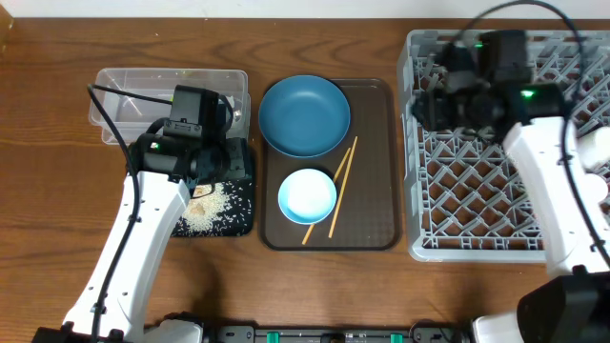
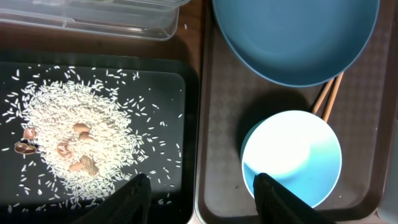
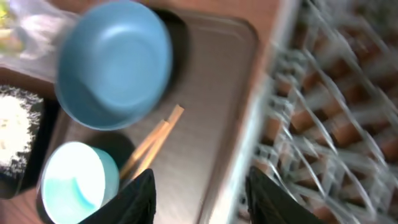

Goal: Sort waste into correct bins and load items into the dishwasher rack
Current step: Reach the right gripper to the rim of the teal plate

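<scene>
Loose white rice (image 2: 74,143) with a few brown bits lies in the black tray (image 2: 186,106), also seen from overhead (image 1: 238,221). The clear tub (image 1: 124,86) stands behind it; something yellow-green (image 3: 5,18) shows blurred at its place. The blue plate (image 1: 305,114), the white-and-blue bowl (image 1: 307,195) and the two chopsticks (image 1: 340,181) lie on the brown tray (image 1: 376,191). My left gripper (image 2: 202,196) is open and empty over the seam between black tray and brown tray. My right gripper (image 3: 202,199) is open and empty above the left edge of the grey rack (image 1: 477,200). Two cups are partly in view at the rack's right edge.
The rack fills the right side of the wooden table (image 1: 48,191). The brown tray sits between the black tray and the rack. My right arm (image 1: 553,162) reaches over the rack's back half. The right wrist view is motion-blurred.
</scene>
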Robot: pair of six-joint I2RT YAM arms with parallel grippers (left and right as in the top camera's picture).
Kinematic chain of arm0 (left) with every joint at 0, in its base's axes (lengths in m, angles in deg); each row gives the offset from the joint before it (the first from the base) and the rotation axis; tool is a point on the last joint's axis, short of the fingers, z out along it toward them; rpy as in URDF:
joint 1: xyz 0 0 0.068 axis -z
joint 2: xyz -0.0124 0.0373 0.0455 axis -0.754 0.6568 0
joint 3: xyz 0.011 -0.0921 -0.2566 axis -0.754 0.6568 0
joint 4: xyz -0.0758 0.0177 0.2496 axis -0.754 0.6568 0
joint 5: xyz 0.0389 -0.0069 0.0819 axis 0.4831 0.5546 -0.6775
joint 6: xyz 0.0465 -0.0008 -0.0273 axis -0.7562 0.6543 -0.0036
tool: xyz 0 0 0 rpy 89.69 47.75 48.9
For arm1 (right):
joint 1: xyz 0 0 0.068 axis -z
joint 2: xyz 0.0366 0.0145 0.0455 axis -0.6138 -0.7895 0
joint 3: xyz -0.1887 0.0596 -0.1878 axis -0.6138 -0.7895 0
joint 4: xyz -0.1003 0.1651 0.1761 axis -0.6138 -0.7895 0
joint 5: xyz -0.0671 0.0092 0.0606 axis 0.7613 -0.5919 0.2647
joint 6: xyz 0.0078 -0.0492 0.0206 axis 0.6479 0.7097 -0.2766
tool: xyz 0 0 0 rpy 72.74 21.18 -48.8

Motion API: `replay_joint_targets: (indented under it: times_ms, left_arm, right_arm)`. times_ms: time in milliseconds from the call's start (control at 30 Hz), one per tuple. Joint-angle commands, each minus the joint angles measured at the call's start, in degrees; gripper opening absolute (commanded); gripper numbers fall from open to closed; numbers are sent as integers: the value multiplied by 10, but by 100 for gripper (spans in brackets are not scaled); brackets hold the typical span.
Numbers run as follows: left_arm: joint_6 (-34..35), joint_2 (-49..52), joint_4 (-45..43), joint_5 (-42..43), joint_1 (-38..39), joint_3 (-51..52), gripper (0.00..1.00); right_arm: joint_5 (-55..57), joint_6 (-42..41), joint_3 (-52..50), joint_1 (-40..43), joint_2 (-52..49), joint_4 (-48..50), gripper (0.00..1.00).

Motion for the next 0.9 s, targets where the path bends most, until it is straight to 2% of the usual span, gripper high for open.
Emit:
replay_joint_targets:
  times_ms: [0,67,167,333,700,800,867]
  left_arm:
    - [-7,3,8,-28,-1,-3,56]
    - [11,3,17,-59,-1,-3,57]
    - [18,2,27,-72,-6,-3,61]
    - [21,2,38,-72,-25,-3,62]
    - [20,3,40,-72,-27,-3,63]
    - [20,3,40,-72,-27,-3,63]
    - [20,3,40,-72,-27,-3,63]
  right_arm:
    - [5,2,6,-45,-14,30,40]
    - [20,2,6,-66,-27,53,40]
    - [62,-22,6,-101,-57,86,53]
    - [121,-76,6,-141,-127,154,54]
    - [158,-238,6,-158,-256,273,39]
    - [158,-265,6,-158,-277,287,38]
    - [158,-274,6,-162,-288,288,33]
